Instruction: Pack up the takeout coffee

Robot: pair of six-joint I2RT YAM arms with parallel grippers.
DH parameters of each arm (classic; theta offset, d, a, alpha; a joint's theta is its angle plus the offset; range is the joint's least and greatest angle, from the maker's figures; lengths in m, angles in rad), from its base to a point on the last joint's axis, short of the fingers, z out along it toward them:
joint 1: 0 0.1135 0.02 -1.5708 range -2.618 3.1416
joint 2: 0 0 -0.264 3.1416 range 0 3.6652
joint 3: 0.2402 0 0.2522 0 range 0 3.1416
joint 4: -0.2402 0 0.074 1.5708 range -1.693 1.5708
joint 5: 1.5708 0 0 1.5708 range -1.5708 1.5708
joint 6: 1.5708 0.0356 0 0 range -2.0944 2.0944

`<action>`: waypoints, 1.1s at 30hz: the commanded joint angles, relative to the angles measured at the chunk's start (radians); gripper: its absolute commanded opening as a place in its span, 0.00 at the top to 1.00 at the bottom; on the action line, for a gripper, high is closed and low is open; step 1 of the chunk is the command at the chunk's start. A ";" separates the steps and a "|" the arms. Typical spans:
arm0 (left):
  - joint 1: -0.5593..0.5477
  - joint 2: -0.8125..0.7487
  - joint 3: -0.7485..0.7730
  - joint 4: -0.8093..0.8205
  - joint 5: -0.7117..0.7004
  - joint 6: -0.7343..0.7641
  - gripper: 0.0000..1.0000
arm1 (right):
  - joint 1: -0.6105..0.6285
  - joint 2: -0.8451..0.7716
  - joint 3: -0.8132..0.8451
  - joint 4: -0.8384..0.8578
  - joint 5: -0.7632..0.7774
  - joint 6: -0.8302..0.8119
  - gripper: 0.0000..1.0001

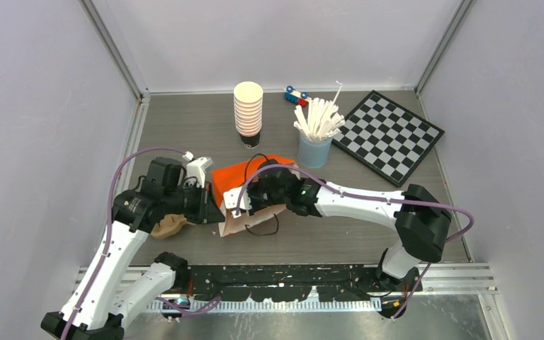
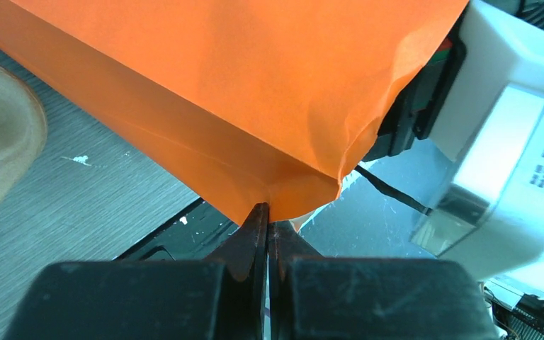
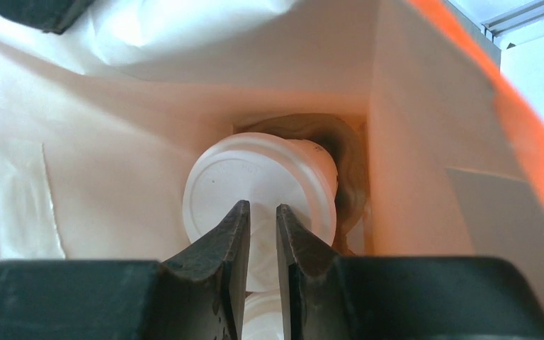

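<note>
Inside the bag our left gripper pinches open, we hold our right gripper by a cup, jaws nearly shut, grip unclear.

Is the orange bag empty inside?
No, a white lidded cup sits inside the orange bag, right in front of the right gripper.

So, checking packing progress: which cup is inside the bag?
The white lidded cup, lid toward the opening; the lidless stack and blue stick cup stand outside.
</note>
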 commanded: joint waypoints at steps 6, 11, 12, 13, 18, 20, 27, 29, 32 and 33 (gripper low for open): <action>0.004 0.010 0.034 0.012 0.012 0.007 1.00 | 0.014 0.071 0.055 0.164 0.022 0.073 0.75; 0.004 0.009 0.035 0.010 0.010 0.007 1.00 | 0.017 0.089 0.053 0.196 0.049 0.093 0.75; 0.004 0.010 0.035 0.010 0.010 0.007 1.00 | 0.019 0.089 0.051 0.199 0.050 0.094 0.75; 0.004 0.010 0.035 0.010 0.010 0.007 1.00 | 0.018 0.091 0.049 0.202 0.054 0.095 0.75; 0.004 0.005 0.034 0.010 0.011 0.004 1.00 | 0.021 0.100 0.038 0.210 0.074 0.104 0.76; 0.004 0.003 0.033 0.008 0.012 0.004 1.00 | 0.022 0.103 0.031 0.214 0.080 0.106 0.76; 0.003 -0.007 0.036 0.002 0.012 0.002 1.00 | 0.024 0.115 0.020 0.221 0.101 0.113 0.76; 0.004 -0.007 0.037 0.002 0.012 0.002 1.00 | 0.024 0.120 0.019 0.221 0.103 0.115 0.77; 0.004 -0.008 0.038 0.001 0.013 -0.001 1.00 | 0.025 0.127 0.016 0.224 0.107 0.119 0.77; 0.004 -0.009 0.037 0.000 0.015 -0.002 1.00 | 0.026 0.129 0.016 0.227 0.108 0.121 0.77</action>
